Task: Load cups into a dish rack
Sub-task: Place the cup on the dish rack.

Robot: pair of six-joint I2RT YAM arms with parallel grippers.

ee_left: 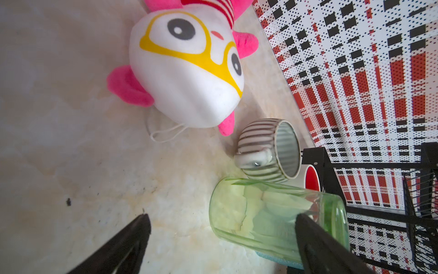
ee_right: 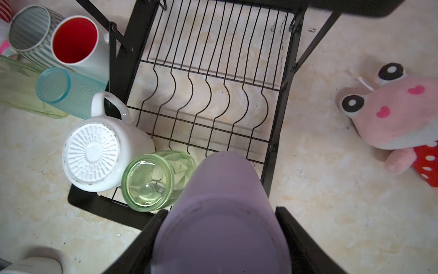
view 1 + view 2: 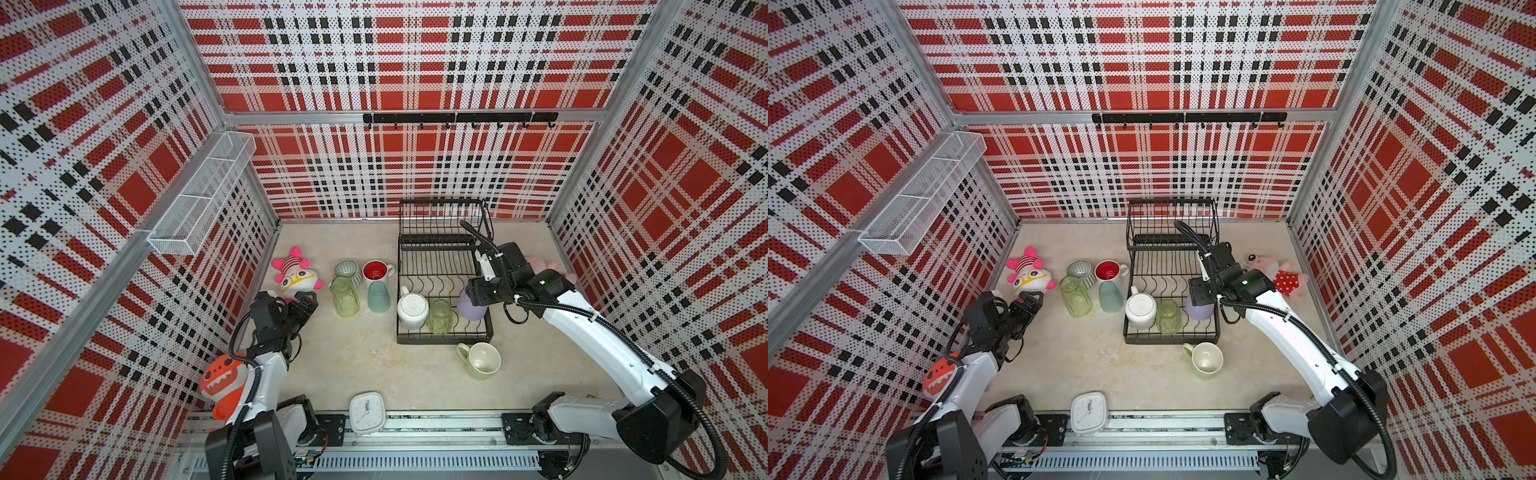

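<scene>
While the right hand clasps a lavender tumbler at the dish rack, careless lowering could topple the green glass just beside it; left hand gapes wide.

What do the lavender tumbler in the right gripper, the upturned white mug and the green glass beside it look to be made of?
The lavender tumbler looks like matte plastic: opaque, even colour, no sharp highlights. The white mug looks like glazed ceramic: smooth glossy wall, moulded ribbed base. The green glass is probably glass, possibly clear plastic: transparent, faceted, shiny.
</scene>
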